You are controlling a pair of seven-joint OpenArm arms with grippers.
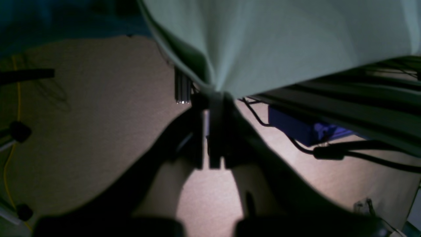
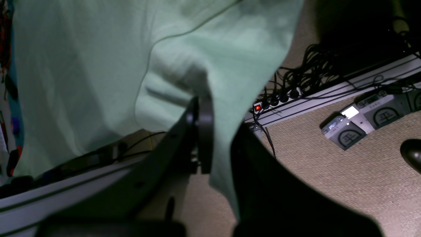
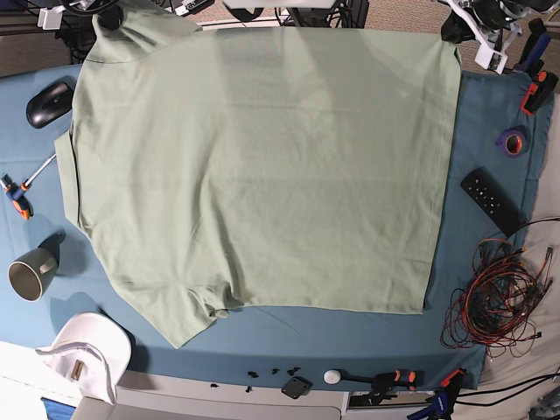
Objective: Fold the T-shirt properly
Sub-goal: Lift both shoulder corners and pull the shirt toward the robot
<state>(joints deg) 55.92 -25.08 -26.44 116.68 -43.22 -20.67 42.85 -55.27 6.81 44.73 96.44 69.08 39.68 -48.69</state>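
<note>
The pale sage-green T-shirt point(image 3: 262, 166) lies spread over the blue table cloth point(image 3: 350, 337), with a sleeve at the near left. Its far edge hangs past the table's far side. My left gripper point(image 3: 455, 29) is at the shirt's far right corner. In the left wrist view it point(image 1: 212, 97) is shut on a gathered bit of the shirt point(image 1: 279, 39). My right gripper point(image 3: 109, 16) is at the far left corner. In the right wrist view it point(image 2: 218, 115) is shut on a fold of the shirt point(image 2: 82, 75). Collar, buttons and tag are hidden.
Left of the shirt are a black mouse point(image 3: 48, 101), a screwdriver point(image 3: 17, 197), a mug point(image 3: 31, 271) and a white cap point(image 3: 83, 350). To the right are a tape roll point(image 3: 512, 140), a remote point(image 3: 492, 199) and a cable bundle point(image 3: 499, 297). Floor pedals point(image 2: 361, 118) show below.
</note>
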